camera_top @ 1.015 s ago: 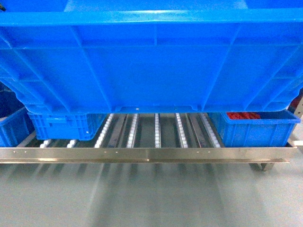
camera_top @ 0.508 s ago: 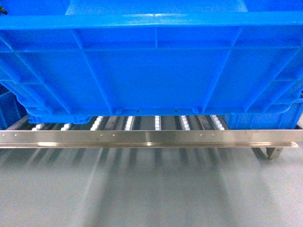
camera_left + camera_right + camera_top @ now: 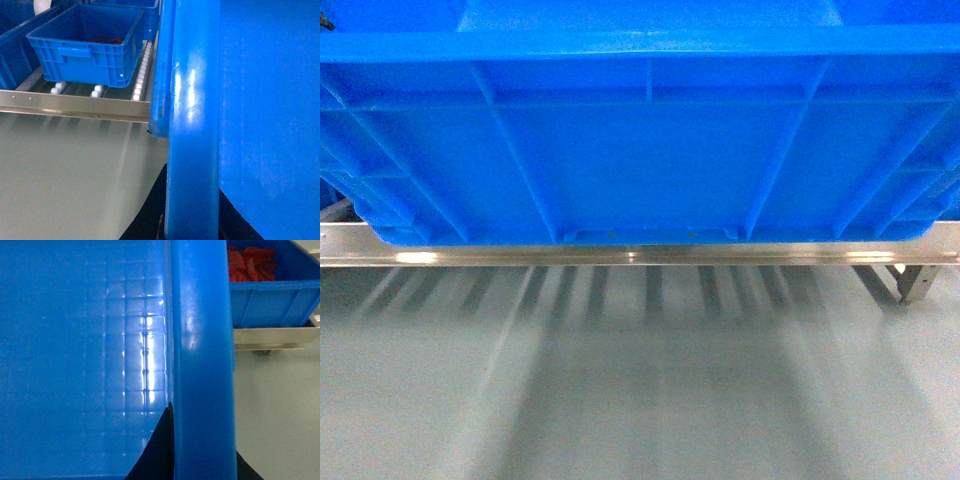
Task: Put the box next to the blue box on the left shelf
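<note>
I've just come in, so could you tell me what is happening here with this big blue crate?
The robot carries the large blue crate between both arms, a wrist camera at each rim. The crate's bottom edge is level with the shelf's metal front bar. A smaller blue box already sits on the rollers to the left; another holding red items sits right.

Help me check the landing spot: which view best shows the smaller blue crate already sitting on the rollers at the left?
The left wrist view: the smaller blue crate sits on the white rollers behind the front bar. In the head view the carried box hides it; the right wrist view shows another crate.
</note>
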You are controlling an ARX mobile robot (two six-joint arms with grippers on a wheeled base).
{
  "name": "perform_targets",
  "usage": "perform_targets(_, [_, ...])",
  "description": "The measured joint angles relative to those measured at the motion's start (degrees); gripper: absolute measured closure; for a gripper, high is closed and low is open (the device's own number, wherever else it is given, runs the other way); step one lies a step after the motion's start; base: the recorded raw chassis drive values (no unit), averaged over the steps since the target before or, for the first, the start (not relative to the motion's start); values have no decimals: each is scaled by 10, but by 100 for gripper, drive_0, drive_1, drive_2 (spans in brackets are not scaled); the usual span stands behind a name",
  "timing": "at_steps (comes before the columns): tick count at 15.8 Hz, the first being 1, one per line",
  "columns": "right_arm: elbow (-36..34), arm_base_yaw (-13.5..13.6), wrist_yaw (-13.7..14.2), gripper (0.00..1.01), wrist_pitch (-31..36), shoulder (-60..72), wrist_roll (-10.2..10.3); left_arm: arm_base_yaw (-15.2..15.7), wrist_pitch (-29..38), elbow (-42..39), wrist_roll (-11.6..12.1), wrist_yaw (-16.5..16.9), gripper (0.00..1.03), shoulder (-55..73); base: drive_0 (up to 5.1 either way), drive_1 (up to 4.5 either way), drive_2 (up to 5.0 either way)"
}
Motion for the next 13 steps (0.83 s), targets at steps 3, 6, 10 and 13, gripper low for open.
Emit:
perform_targets(3, [0,0,0,93,0,0,0,0,0,0,0,0,95,0,0,0,0])
perform_targets(6, [0,0,0,93,0,0,0,0,0,0,0,0,95,0,0,0,0])
perform_targets(10, [0,0,0,93,-3,0,0,0,-5,0,-1,0,95,0,0,0,0])
perform_targets(13, [0,0,0,93,-1,0,0,0,-2,0,0,0,95,0,0,0,0])
